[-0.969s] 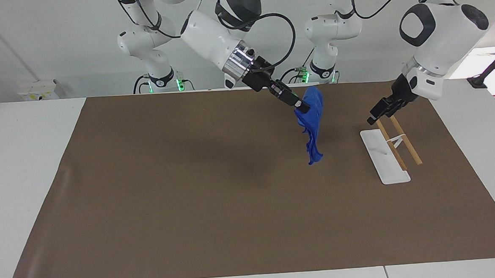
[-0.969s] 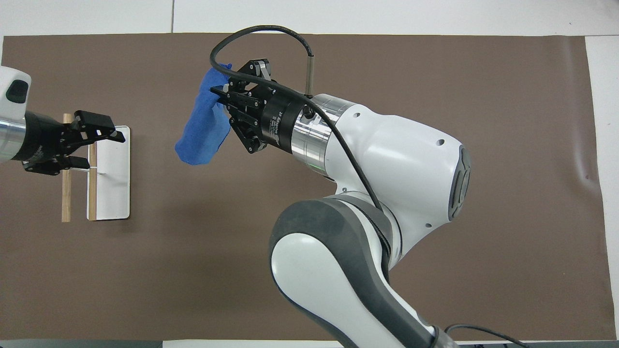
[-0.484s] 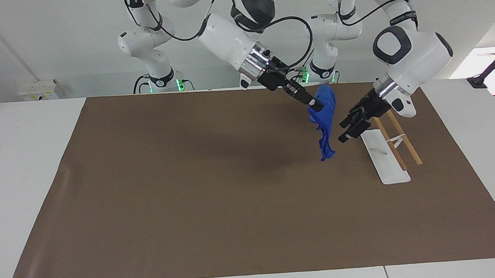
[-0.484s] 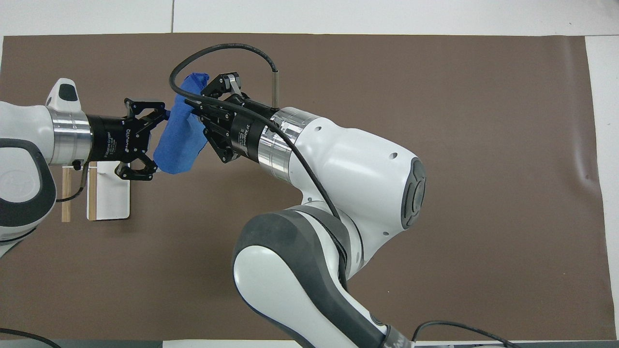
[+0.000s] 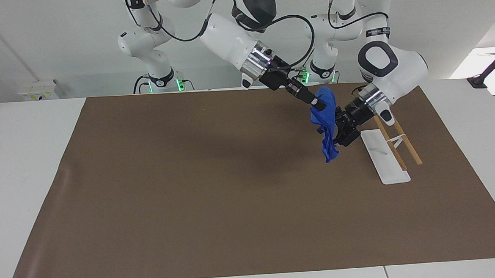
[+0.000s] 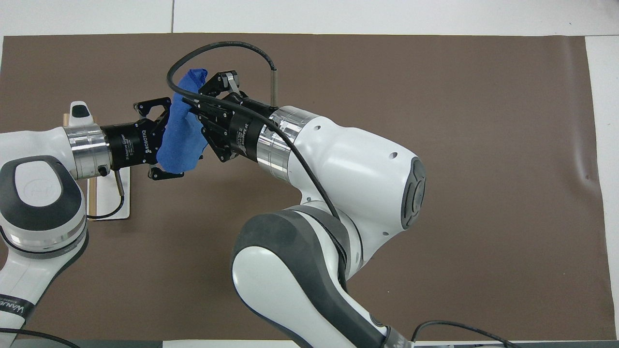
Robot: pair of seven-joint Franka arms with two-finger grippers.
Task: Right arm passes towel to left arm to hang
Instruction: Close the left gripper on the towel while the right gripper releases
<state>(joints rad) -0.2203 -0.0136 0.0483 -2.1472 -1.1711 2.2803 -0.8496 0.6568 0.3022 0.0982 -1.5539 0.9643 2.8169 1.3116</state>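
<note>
— What is seen of the towel (image 5: 325, 122)?
— A small blue cloth is held up in the air, bunched and hanging down over the brown mat.
— How is it held?
— Its top is pinched by the right gripper (image 5: 318, 105). The left gripper (image 5: 339, 128) is spread around its middle.

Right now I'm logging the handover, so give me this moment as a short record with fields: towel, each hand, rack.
towel: blue towel hangs in the air, off the brown mat
right hand: right hand shut on the towel's upper part
left hand: left hand open, fingers on both sides of the hanging towel, not closed on it
rack: wooden rack on its white base, toward the left arm's end, bare
</note>
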